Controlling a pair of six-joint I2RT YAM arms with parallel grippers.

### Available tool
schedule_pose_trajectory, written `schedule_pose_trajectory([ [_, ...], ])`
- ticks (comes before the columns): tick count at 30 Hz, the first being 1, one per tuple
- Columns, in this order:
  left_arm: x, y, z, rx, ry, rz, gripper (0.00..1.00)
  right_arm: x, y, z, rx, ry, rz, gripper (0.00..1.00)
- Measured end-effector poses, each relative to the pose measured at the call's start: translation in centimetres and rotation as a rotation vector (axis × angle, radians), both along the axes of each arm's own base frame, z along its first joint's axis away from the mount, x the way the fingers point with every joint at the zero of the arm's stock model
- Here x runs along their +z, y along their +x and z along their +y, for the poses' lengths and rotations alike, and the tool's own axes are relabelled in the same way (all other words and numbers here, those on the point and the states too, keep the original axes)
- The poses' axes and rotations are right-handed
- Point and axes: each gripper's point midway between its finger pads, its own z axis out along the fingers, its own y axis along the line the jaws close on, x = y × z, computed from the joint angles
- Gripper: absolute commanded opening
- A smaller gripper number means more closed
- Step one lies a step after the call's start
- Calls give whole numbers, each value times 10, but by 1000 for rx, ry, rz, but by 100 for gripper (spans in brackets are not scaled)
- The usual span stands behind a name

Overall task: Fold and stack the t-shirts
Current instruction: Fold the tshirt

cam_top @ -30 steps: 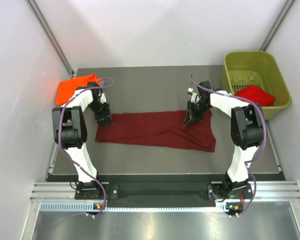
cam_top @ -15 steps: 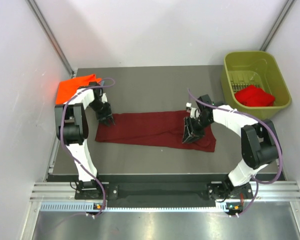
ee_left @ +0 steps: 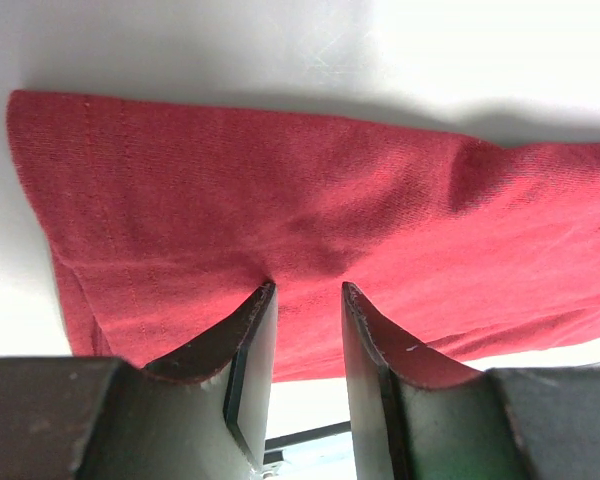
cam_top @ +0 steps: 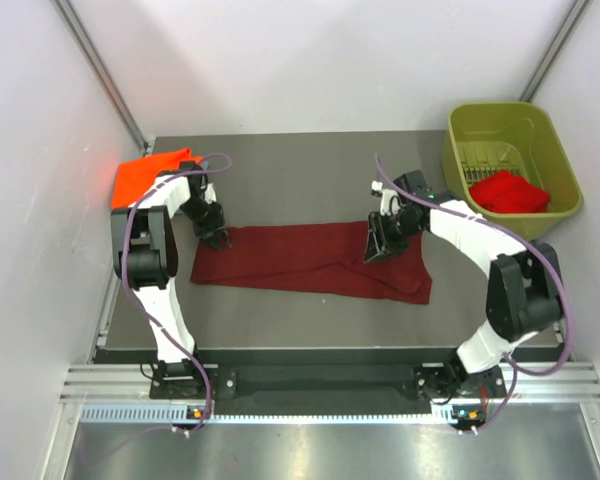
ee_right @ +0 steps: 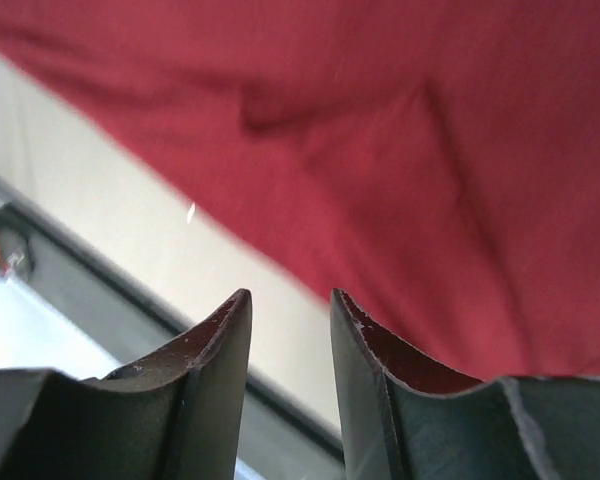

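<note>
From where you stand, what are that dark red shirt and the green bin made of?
The maroon t-shirt looks like soft knitted cloth, probably cotton, matte: fine knit texture, stitched hem, soft creases. The olive-green bin looks like moulded plastic, smooth: rigid rounded walls, even colour.

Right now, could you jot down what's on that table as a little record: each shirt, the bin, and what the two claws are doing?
maroon t-shirt: spread in a long strip across the middle of the table
orange t-shirt: lying at the far left corner
red t-shirt: bunched inside the olive-green bin, far right
left claw: partly open, tips at the maroon t-shirt's left end
right claw: partly open, over its right part, holding nothing
</note>
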Motion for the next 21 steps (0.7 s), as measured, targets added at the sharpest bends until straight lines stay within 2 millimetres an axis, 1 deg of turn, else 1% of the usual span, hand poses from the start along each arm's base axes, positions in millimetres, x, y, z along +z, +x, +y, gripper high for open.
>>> schedule_pose_trajectory([
  [2,0,0,-1,-4,0,-1,37,-5,17,2,7,-14,-22,37],
  [4,0,0,-2,-5,1,-2,37,-17,36,3,6,-32,-23,37],
  [7,1,0,-1,-5,3,-6,37,-34,57,2,-2,-56,-12,37],
  [11,4,-3,-1,-5,8,-12,37,-50,79,-3,-20,-81,2,37],
  [14,7,-4,-1,-5,9,-19,37,-57,86,-7,-30,-96,9,37],
  [21,7,-4,-1,-5,9,-20,37,-61,86,-9,-31,-105,15,36],
])
